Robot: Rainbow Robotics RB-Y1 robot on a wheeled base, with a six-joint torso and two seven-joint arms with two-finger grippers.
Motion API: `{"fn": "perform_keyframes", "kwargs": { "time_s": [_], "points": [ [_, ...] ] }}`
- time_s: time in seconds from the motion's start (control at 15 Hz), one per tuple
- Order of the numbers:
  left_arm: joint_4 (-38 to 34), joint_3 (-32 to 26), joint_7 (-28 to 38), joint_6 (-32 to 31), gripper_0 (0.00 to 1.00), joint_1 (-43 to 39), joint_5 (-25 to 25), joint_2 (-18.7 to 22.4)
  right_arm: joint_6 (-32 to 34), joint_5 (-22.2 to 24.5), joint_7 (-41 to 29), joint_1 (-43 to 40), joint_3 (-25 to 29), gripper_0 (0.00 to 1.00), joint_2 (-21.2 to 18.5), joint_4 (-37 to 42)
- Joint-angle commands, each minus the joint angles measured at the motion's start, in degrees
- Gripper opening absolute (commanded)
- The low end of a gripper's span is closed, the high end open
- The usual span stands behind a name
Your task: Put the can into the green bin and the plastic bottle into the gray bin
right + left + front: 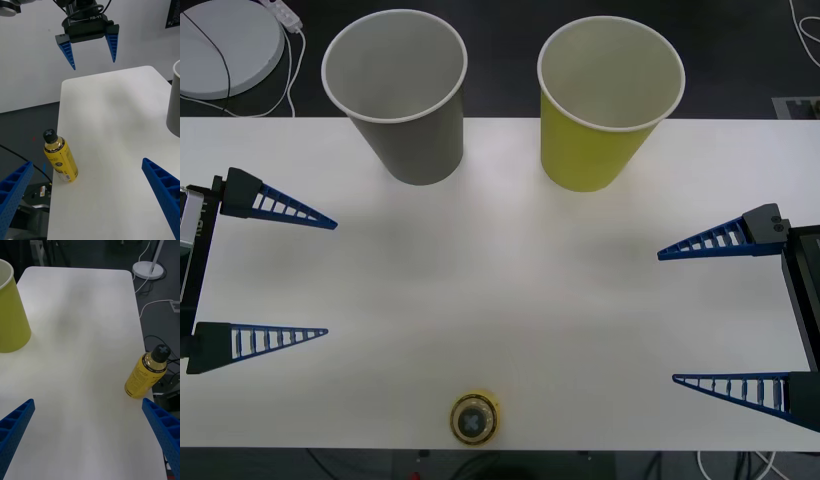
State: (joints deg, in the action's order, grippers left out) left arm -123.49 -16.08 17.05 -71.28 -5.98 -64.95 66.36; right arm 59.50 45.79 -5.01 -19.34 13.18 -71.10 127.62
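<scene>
Yellow plastic bottle (pixel 475 418) stands upright between both spread, well-apart end effectors.

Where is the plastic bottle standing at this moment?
In the front view the plastic bottle stands upright at the table's near edge, about midway between the open left gripper and open right gripper, far from both bins.
</scene>
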Motion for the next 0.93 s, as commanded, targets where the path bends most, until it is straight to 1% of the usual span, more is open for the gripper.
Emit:
{"fn": "perform_keyframes", "kwargs": {
  "time_s": [0.07, 0.2, 0.27, 0.6, 0.67, 0.8, 0.93],
  "points": [
    [0.00, 0.00, 0.00, 0.00, 1.00, 0.00, 0.00, 0.00, 0.00, 0.00, 0.00, 0.00, 0.00, 1.00, 0.00, 0.00],
    [0.00, 0.00, 0.00, 0.00, 1.00, 0.00, 0.00, 0.00, 0.00, 0.00, 0.00, 0.00, 0.00, 1.00, 0.00, 0.00],
    [0.97, 1.58, -0.09, -0.09, 1.00, -1.93, -0.18, -0.35, 0.00, 0.00, 0.00, 0.00, 0.00, 1.00, 0.00, 0.00],
    [2.90, 1.58, -2.28, 0.09, 1.00, -2.99, 1.49, 0.53, 0.00, 0.00, 0.00, 0.00, 0.00, 1.00, 0.00, 0.00],
    [3.60, 1.58, -4.22, 0.09, 1.00, -3.60, 2.55, 0.79, 0.00, 0.00, 0.00, 0.00, 0.00, 1.00, 0.00, 0.00],
    [6.77, 1.67, -10.63, 0.00, 1.00, -5.27, 6.24, 0.88, 0.00, 0.00, 0.00, 0.00, 0.00, 1.00, 0.00, 0.00],
    [9.40, 1.67, -15.82, -0.70, 1.00, -6.94, 8.00, 0.88, 0.00, 0.00, 0.00, 0.00, 0.00, 1.00, 0.00, 0.00]
  ]
}}
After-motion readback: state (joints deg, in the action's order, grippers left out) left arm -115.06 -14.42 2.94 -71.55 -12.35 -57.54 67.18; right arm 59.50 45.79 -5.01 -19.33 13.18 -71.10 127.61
